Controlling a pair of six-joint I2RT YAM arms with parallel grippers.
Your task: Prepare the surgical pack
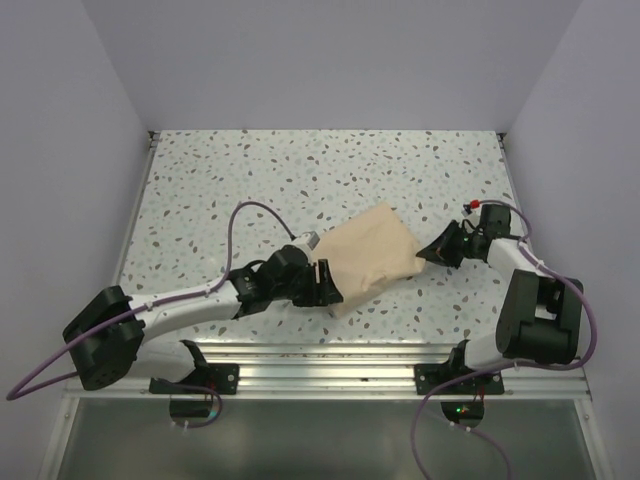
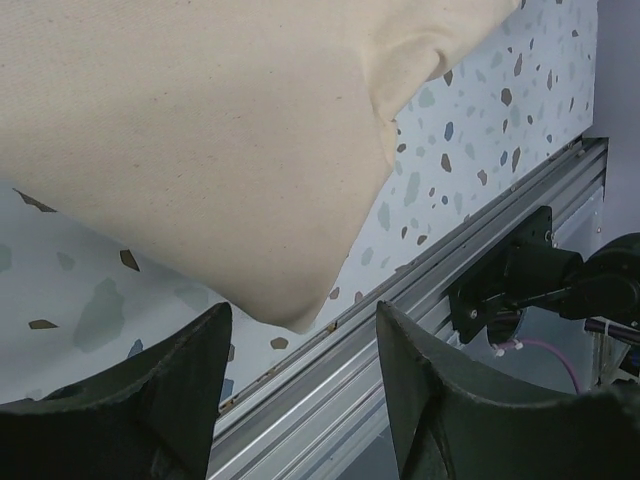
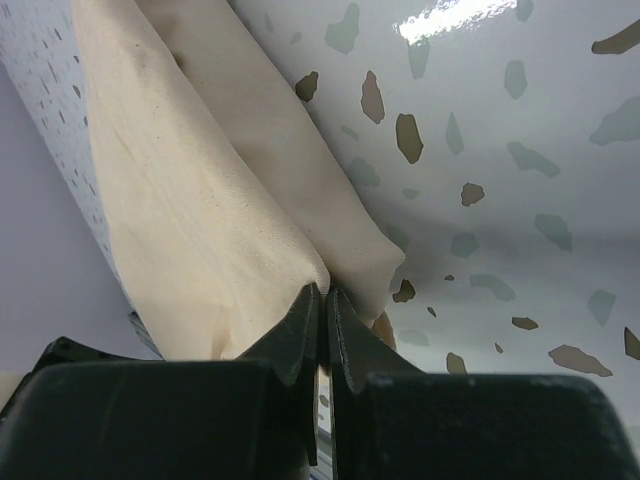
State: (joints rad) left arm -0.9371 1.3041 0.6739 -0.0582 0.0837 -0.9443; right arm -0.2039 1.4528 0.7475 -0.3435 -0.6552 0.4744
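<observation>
The surgical pack (image 1: 370, 256) lies as a folded tan-beige wrap bundle in the middle of the speckled table; whatever is inside is hidden. My left gripper (image 1: 322, 283) sits at the bundle's near-left corner. In the left wrist view its fingers stand open (image 2: 302, 310) just in front of the wrap's hanging corner (image 2: 200, 130), with nothing between them. My right gripper (image 1: 425, 253) is at the bundle's right edge. In the right wrist view it (image 3: 322, 292) is shut, its tips pinching a fold of the wrap (image 3: 190, 210), which puckers toward them.
An aluminium rail (image 1: 330, 355) runs along the table's near edge, close behind the left gripper (image 2: 420, 330). The right arm's black base mount (image 2: 520, 280) shows beyond it. Plain walls enclose the table at the back and both sides.
</observation>
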